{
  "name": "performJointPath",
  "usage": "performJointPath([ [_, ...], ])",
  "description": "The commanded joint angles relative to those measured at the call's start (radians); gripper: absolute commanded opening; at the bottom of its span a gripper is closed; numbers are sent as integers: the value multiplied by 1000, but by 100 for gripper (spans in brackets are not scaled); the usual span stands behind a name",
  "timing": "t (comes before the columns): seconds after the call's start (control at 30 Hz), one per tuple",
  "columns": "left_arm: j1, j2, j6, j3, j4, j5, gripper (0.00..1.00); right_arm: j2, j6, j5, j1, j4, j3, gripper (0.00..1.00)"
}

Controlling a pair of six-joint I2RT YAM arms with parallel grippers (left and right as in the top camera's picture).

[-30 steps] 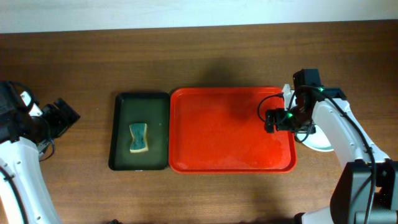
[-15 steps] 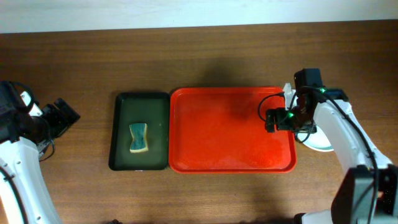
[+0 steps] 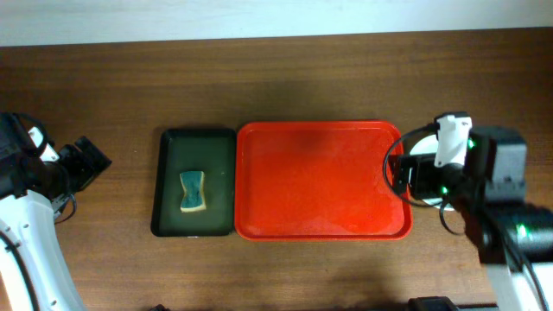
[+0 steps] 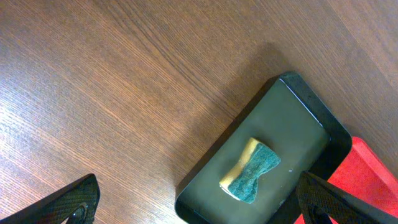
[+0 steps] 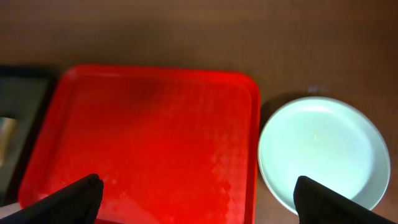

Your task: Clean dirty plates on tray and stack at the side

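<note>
Plates (image 5: 320, 152): round, shallow, pale blue-green crockery. In the right wrist view, one dish shows face-up on the brown wooden counter (image 5: 186, 31), just beside the right rim of the large bright red rectangular plastic tray (image 5: 155, 143). No yellow smear shows on it. Whether others lie beneath cannot be told. The tray bed is bare, with no plate on it. The right hand (image 5: 199, 202) has its two dark fingertips at the lower corners, spread wide with nothing between them.

Overhead view:
- The red tray lies mid-counter and carries nothing.
- The right hand hangs above the plate spot off the tray's right edge, its arm hiding most of the crockery.
- A narrower dark green rectangular tray (image 3: 173, 147) sits touching or nearly touching the red tray's left side.
- A small teal-and-yellow sponge (image 3: 193, 192) lies inside the green tray.
- The left hand (image 3: 86, 160) rests far left, well apart from both trays.

Left wrist view:
- The left hand is fully open and empty, angled toward the green tray and sponge.
- A red corner shows at the lower right.

Step in hand, as judged: the closing stage, with cleaning and stacking seemingly done, since nothing dirty is left on the tray. The next move likely calls only for swinging the open right hand, already well clear of the plate, away toward the near edge of the counter.
</note>
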Motion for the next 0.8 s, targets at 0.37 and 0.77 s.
performJointPath([
  [0.37,4,-7,-6,15,2,7,99,-589,-18,70,141,18,-106,98],
  [0.77,4,-7,-6,15,2,7,99,-961,-18,37,155,1065,-734,98],
])
